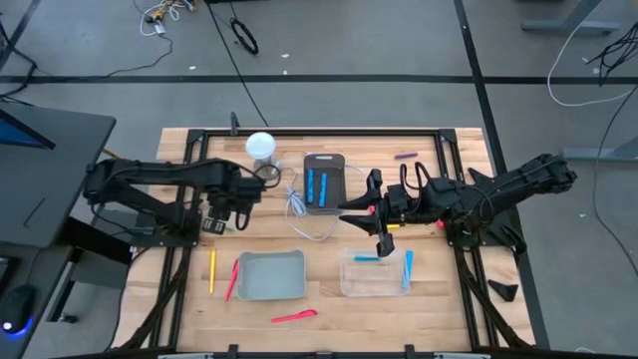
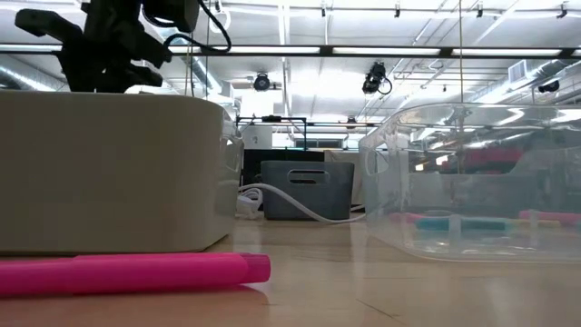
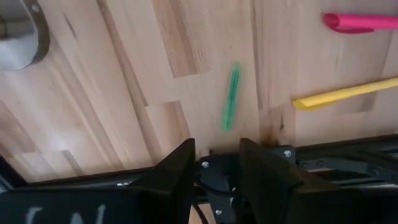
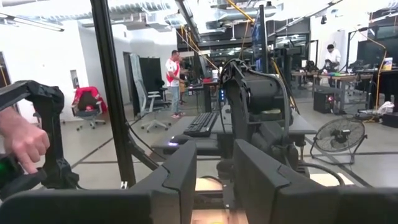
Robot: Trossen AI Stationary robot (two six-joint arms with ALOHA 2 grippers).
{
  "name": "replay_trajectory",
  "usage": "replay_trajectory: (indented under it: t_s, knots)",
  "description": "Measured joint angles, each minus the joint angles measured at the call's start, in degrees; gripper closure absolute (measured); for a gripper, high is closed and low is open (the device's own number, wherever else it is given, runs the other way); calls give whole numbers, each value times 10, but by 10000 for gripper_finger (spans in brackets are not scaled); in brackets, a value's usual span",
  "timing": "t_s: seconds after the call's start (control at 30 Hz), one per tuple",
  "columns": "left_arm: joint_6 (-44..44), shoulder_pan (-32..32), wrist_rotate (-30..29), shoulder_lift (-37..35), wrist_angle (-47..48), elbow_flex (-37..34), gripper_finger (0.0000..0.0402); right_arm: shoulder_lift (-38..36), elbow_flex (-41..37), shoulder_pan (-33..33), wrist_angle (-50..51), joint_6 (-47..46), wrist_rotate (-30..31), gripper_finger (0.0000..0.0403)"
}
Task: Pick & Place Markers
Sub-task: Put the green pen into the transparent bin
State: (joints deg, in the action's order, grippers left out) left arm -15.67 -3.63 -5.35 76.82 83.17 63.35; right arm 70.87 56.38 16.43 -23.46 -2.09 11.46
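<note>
Markers (image 1: 211, 270) scattered across the table (image 1: 449, 309) | left tool (image 3: 214, 163) part-open, empty, over green marker (image 3: 230, 98) | right tool (image 4: 214, 163) part-open, empty | risk: marker rolled aside if nudged off-centre

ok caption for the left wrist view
Left wrist camera: green marker on the wooden table, yellow and pink markers beyond.

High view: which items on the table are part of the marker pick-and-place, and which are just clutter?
Job:
- yellow marker, red marker, pink marker, purple marker loose on the table
- blue markers in the dark bin
- blue markers in the clear bin
- empty grey tray

Lying about:
- white cable
- white round object
</note>
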Motion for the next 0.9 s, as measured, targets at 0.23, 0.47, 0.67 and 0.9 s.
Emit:
replay_trajectory:
  t_s: [0.23, 0.47, 0.67, 0.9]
  knots:
    - [0, 0, 7, 1, -40, 0, 271, 0, 0, 0, 11, 1, 0, 291]
    - [0, 10, 15, 1, -76, -89, 271, 0, 0, 0, 17, 2, 0, 291]
    - [4, 31, 10, 1, -142, -172, 271, 0, 0, 0, 30, 1, -1, 291]
    - [15, 57, 11, 1, -221, -222, 271, 0, 0, 0, 43, -4, -1, 292]
